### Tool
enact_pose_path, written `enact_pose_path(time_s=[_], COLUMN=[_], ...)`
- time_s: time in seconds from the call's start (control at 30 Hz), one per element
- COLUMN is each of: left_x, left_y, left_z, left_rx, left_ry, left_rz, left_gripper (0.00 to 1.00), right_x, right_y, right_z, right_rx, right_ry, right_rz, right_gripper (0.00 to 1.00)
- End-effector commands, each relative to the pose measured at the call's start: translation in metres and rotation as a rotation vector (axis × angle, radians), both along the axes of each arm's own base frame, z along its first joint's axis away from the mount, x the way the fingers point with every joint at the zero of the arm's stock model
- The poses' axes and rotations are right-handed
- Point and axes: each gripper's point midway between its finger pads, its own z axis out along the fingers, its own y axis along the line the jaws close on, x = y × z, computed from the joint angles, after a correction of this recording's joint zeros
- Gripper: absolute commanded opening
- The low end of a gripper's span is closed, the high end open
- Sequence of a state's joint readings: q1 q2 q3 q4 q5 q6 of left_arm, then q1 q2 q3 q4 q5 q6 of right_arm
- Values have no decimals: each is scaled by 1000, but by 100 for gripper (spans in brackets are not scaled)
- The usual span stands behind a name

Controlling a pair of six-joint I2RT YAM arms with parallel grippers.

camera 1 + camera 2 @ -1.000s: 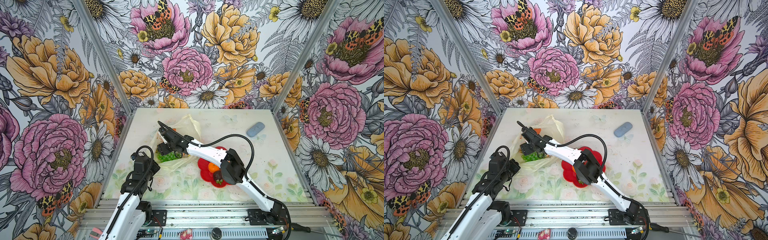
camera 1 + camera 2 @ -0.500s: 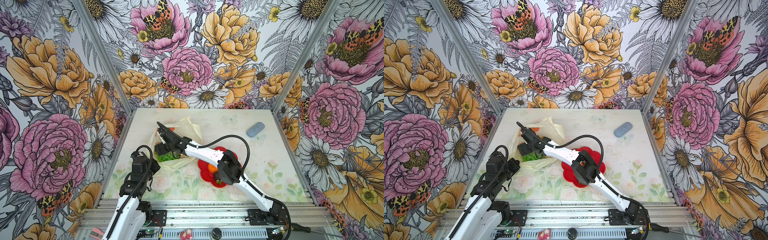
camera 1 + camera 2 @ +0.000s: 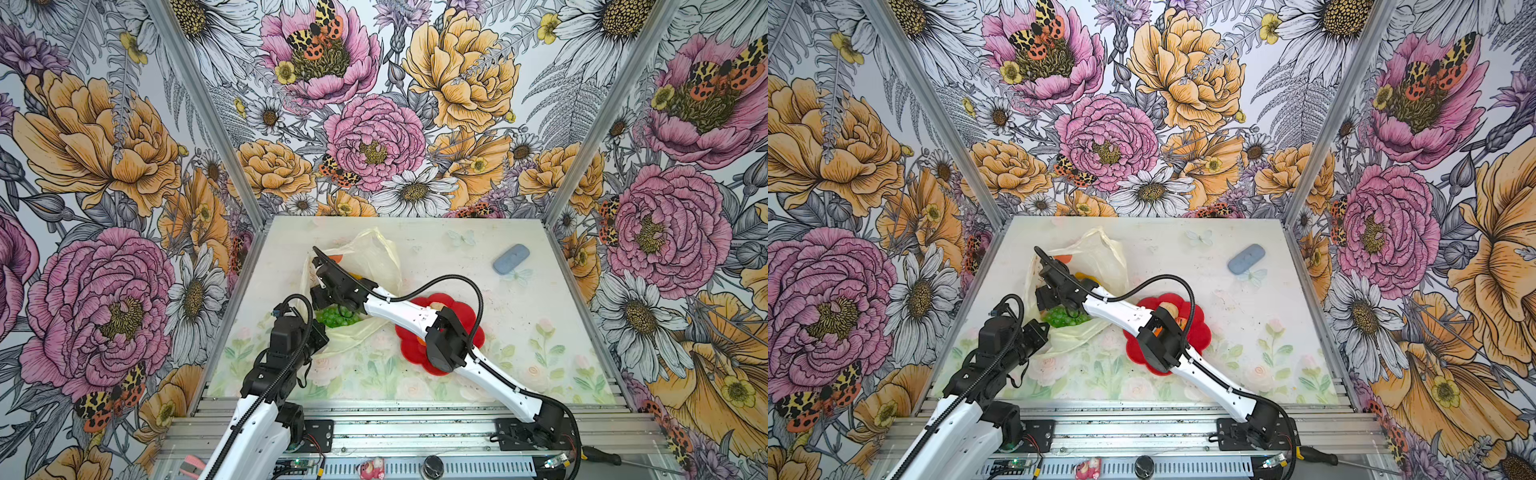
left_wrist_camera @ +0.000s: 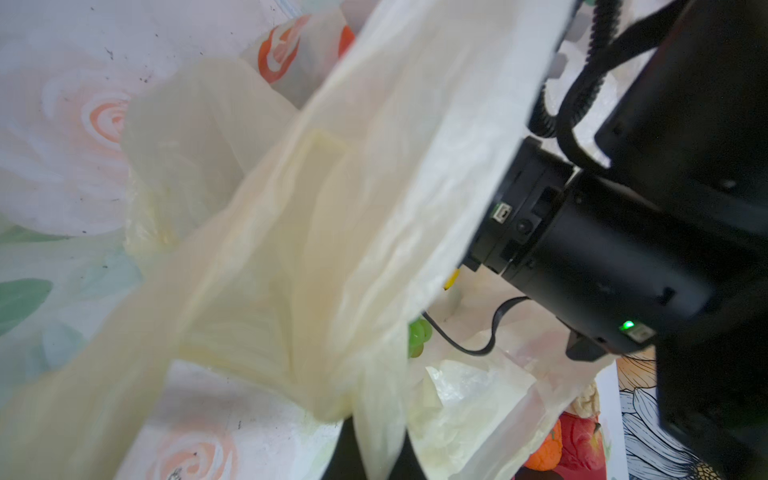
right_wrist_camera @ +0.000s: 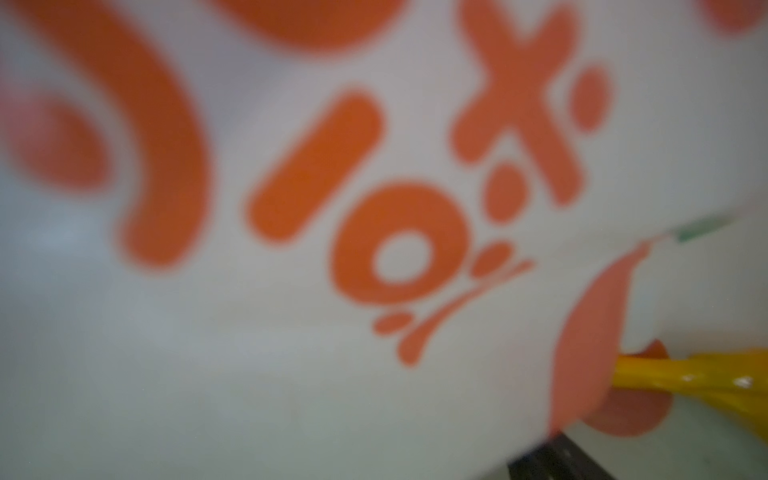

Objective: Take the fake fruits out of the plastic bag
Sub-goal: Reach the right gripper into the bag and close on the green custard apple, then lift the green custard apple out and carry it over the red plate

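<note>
Left claw (image 3: pixel 321 334) tight on near-to-far plastic bag (image 3: pixel 374 254); right claw (image 3: pixel 318 296) inside, grip untellable.

The bag (image 3: pixel 374 257) is lying left of centre on the table (image 3: pixel 519 332), towards the back. Grapes (image 3: pixel 334 318) are sitting in its near mouth, a banana (image 5: pixel 685 374) deeper inside. The plate (image 3: pixel 465 309) is resting just right of the bag, with fruits (image 3: pixel 1170 309) on it. The right arm (image 3: pixel 399 309) is stretching over the plate into the bag. The left gripper (image 3: pixel 321 334) is touching the bag's near edge. A block (image 3: pixel 511 258) is lying back right, well apart.
</note>
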State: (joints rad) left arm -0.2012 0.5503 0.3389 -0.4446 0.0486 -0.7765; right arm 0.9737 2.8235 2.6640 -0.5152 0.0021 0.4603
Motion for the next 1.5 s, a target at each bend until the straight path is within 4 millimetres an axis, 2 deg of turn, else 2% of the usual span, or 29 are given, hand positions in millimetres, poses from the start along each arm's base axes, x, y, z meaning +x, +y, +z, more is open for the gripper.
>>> enact_pose_path(time_s=[0.0, 0.2, 0.47, 0.77, 1.03, 1.27, 1.47], left_x=[0, 1, 3, 9, 31, 56, 63], left_y=[3, 8, 10, 14, 11, 4, 1], left_z=[-3, -9, -9, -9, -5, -2, -7], left_rx=[5, 39, 84, 112, 158, 164, 184], left_ry=[-7, 14, 19, 22, 3, -31, -47], left_rz=[24, 38, 21, 18, -6, -42, -75], left_gripper=[0, 0, 0, 0, 0, 0, 0], right_x=[14, 23, 26, 24, 6, -21, -42], right_y=[-15, -43, -47, -58, -78, -109, -139], right_z=[-7, 2, 16, 49, 89, 121, 142], right_rx=[-41, -69, -47, -30, -42, -74, -75], right_ry=[-11, 16, 26, 11, -19, -62, -83], right_rz=[-74, -134, -136, -137, -110, -92, -103], right_gripper=[91, 85, 74, 70, 67, 66, 65])
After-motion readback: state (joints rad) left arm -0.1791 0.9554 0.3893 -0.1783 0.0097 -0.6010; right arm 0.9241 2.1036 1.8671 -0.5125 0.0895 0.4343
